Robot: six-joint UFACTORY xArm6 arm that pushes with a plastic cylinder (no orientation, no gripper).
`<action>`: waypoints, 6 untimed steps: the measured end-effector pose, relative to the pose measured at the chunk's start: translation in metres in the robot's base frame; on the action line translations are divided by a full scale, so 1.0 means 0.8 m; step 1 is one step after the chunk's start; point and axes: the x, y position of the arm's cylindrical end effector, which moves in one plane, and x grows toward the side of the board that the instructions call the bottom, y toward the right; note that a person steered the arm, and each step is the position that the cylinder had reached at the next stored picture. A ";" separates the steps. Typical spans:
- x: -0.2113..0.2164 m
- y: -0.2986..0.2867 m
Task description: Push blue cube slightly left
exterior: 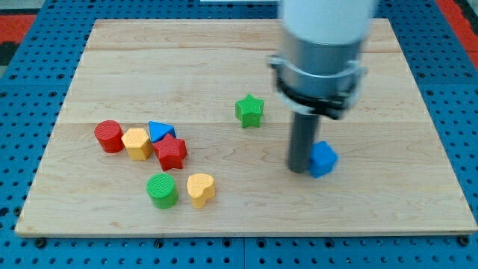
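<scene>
The blue cube (323,158) lies on the wooden board (239,67), right of the middle and toward the view's bottom. My tip (299,169) is the lower end of the dark rod, and it stands right against the cube's left side. The arm's large grey and white body hangs above it and hides part of the board behind.
A green star (249,110) sits near the middle. At the view's left are a red cylinder (109,136), a yellow block (137,143), a blue triangular block (159,131) and a red star (171,152), with a green cylinder (162,190) and a yellow heart (200,188) below them.
</scene>
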 end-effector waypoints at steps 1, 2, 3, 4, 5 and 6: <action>-0.060 -0.013; -0.011 0.065; 0.002 0.085; -0.023 0.166; 0.062 0.246; 0.066 0.172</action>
